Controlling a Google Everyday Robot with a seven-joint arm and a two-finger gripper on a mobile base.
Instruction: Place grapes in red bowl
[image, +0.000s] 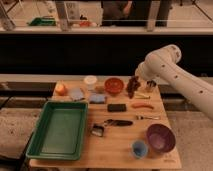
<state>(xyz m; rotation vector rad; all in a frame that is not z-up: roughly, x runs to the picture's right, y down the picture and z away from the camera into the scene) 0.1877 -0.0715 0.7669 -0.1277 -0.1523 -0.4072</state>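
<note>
the gripper (134, 81), shut and empty, is well above the table, and the grapes (132, 89) lie just beside the bowl (114, 85).

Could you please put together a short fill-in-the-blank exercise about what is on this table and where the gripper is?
1. In the camera view, the grapes are just to the ___ of the red bowl.
2. The gripper is at the far side of the table, near the ___.
3. The purple bowl stands beside a small ___ cup.
4. The tray on the table's left side is ___ in colour.

Missing words: right; grapes; blue; green.
</note>
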